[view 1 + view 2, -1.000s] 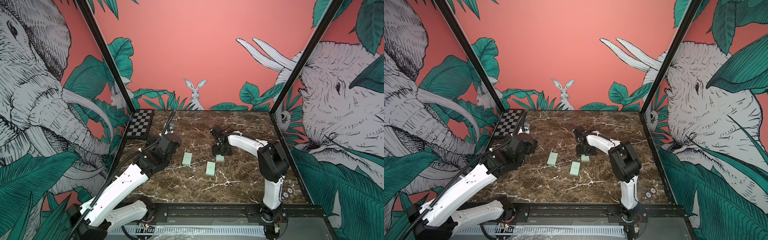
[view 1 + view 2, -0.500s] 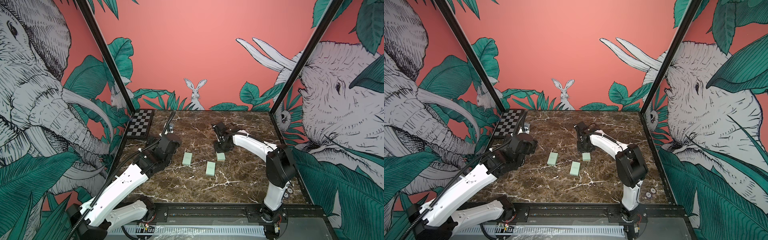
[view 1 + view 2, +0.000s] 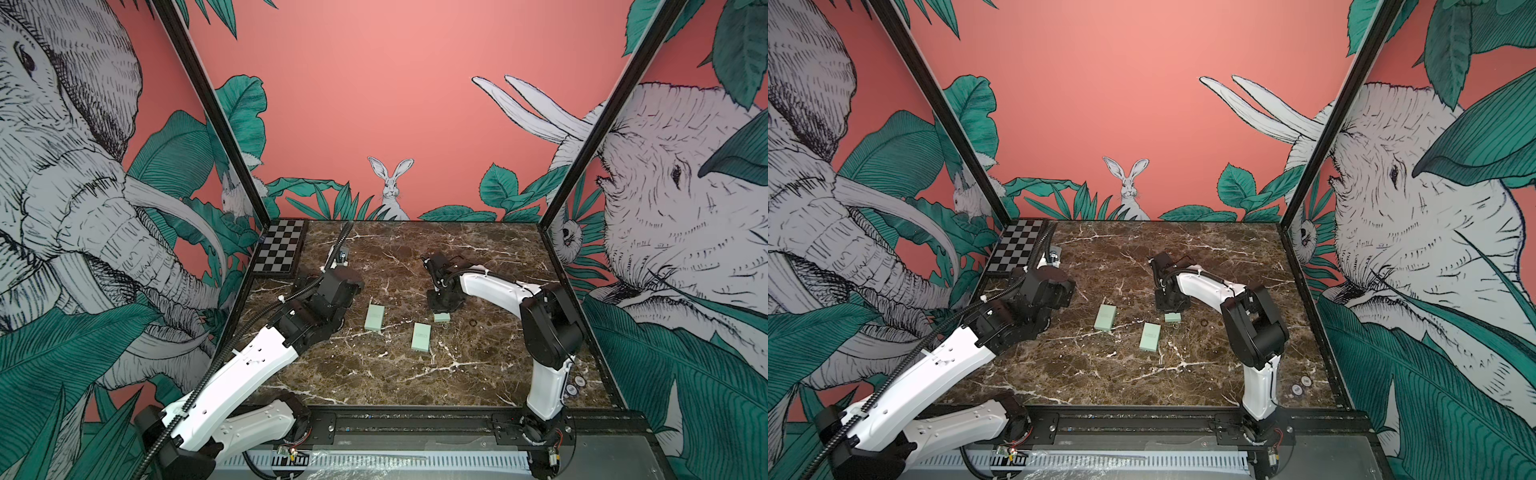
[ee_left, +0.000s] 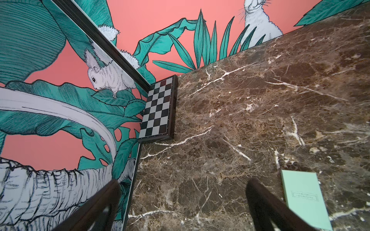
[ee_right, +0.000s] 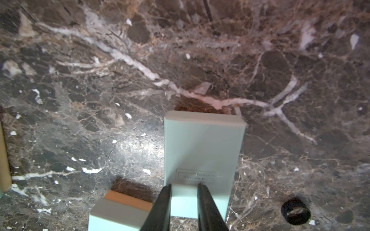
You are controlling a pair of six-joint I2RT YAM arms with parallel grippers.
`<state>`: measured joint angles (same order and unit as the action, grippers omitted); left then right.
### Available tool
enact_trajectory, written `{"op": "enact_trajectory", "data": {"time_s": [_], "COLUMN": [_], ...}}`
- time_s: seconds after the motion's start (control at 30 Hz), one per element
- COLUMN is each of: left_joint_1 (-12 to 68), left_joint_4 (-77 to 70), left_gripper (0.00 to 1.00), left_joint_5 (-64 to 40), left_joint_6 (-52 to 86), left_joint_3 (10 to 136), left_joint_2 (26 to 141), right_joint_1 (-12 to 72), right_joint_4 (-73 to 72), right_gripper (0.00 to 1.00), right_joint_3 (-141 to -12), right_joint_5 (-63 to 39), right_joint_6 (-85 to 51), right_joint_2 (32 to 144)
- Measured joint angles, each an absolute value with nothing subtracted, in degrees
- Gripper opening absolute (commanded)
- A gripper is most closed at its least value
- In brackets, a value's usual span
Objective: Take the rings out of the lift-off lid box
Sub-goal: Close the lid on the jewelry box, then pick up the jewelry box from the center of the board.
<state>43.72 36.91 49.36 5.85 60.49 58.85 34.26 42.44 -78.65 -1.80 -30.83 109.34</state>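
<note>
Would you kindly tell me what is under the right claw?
A small mint-green piece is pinched in the right claw; the claw covers its near end, and any contents are unseen. One dark ring lies apart on the table.
</note>
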Motion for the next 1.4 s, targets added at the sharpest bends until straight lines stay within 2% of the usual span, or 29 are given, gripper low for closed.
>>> {"op": "enact_trajectory", "data": {"time_s": [0.13, 0.2, 0.27, 0.43, 0.6, 0.73, 0.9, 1.17, 1.4], "left_joint_1": [43.72, 43.72, 43.72, 43.72, 41.95, 37.56, 35.44, 33.28, 32.58], "left_joint_4": [36.12, 35.29, 35.03, 34.52, 39.72, 41.93, 42.41, 42.22, 42.61], "left_gripper": [0.99, 0.99, 0.99, 0.99, 0.99, 1.00, 0.99, 0.99, 0.99], "left_joint_5": [48.80, 48.12, 47.20, 43.51, 38.79, 35.81, 33.93, 32.56, 31.90], "left_joint_6": [5.89, 6.09, 7.07, 10.83, 15.62, 18.13, 18.98, 18.85, 18.85], "left_joint_3": [59.44, 58.22, 57.17, 56.77, 62.87, 64.38, 64.36, 62.52, 60.69], "left_joint_2": [58.67, 58.11, 57.32, 55.29, 58.83, 59.96, 59.81, 62.78, 61.21], "right_joint_1": [34.26, 34.33, 34.50, 36.29, 40.10, 40.71, 41.39, 51.31, 54.17], "right_joint_4": [41.54, 41.23, 41.28, 41.15, 41.36, 40.82, 32.23, 35.20, 35.75], "right_gripper": [0.56, 0.75, 0.99, 0.99, 0.99, 0.99, 0.99, 0.99, 0.96], "right_joint_3": [-78.48, -77.93, -77.49, -77.32, -74.04, -70.78, -58.59, -65.21, -66.76], "right_joint_5": [-0.16, 1.52, 2.81, 5.15, 9.91, 8.12, 2.85, 7.51, 8.82], "right_joint_6": [-30.00, -29.41, -29.06, -28.99, -33.98, -37.87, -44.51, -48.69, -51.35], "right_joint_2": [108.64, 107.37, 104.84, 97.23, 92.33, 91.39, 85.62, 91.83, 96.95]}}
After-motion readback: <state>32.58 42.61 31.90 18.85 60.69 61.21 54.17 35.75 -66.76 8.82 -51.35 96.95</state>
